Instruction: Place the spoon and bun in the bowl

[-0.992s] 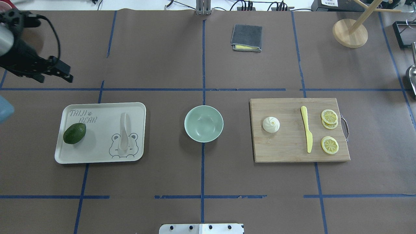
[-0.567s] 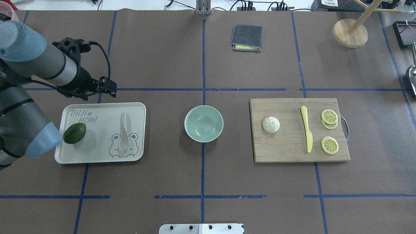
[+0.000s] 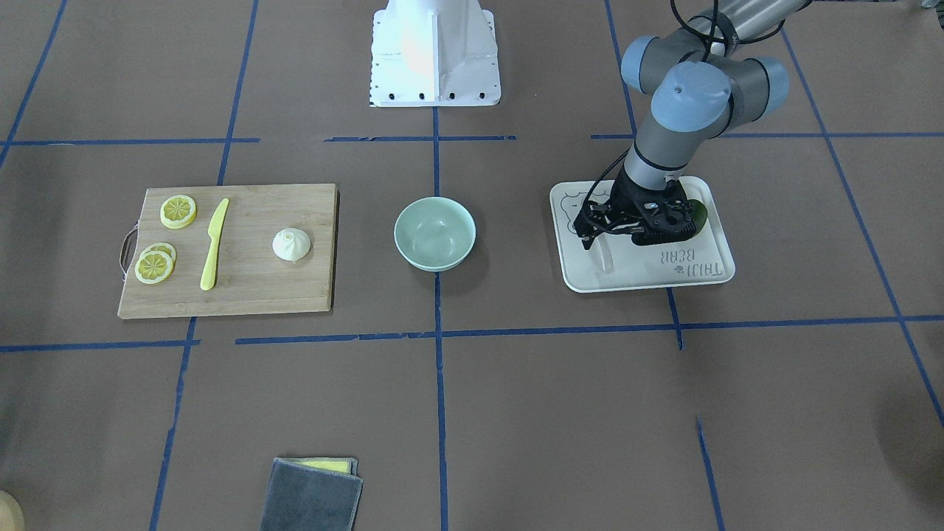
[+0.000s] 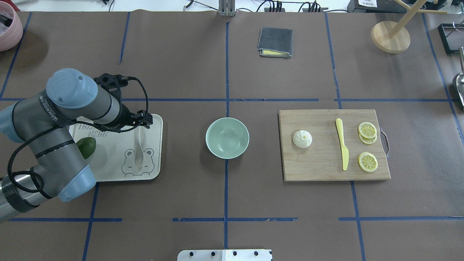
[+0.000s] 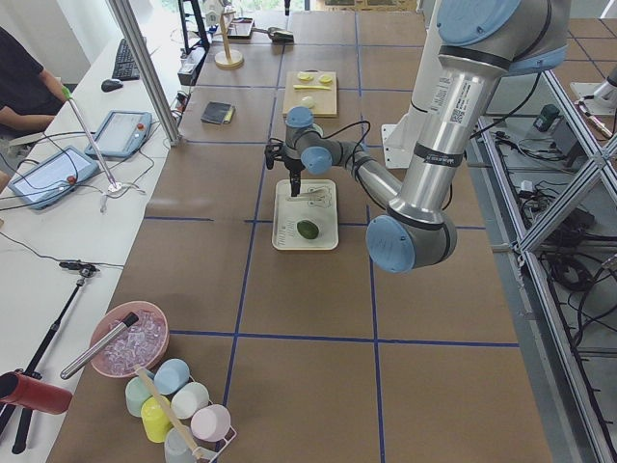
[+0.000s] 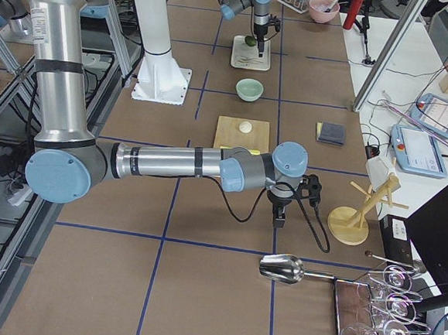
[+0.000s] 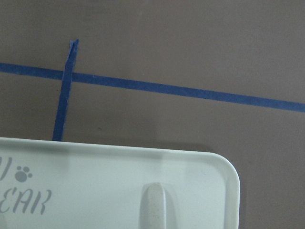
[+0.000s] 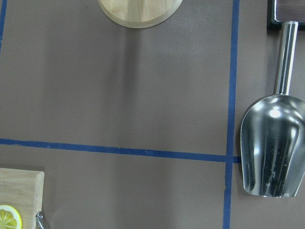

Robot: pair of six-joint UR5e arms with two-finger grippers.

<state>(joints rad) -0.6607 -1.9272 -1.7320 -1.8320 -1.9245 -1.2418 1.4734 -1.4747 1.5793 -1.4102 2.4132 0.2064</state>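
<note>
The cream spoon (image 4: 138, 146) lies on a white tray (image 4: 152, 170), handle toward the far side; it also shows in the front view (image 3: 603, 254) and its handle end in the left wrist view (image 7: 157, 205). The white bun (image 4: 302, 139) sits on a wooden cutting board (image 4: 319, 170). The mint-green bowl (image 4: 227, 137) stands empty between them. My left gripper (image 4: 145, 120) hovers over the tray's far right corner, just beyond the spoon's handle, and looks open and empty. My right gripper (image 6: 280, 215) shows only in the right side view, off the board's end; I cannot tell its state.
An avocado (image 4: 87, 146) lies on the tray, partly under my left arm. A yellow knife (image 4: 342, 148) and lemon slices (image 4: 368, 161) lie on the board. A grey cloth (image 4: 275, 41), a wooden stand (image 4: 390, 36) and a metal scoop (image 8: 271, 143) lie farther off.
My left arm has swung in from the far left to over the tray's far edge by the spoon handle. Spoon, bun and bowl have not moved.
</note>
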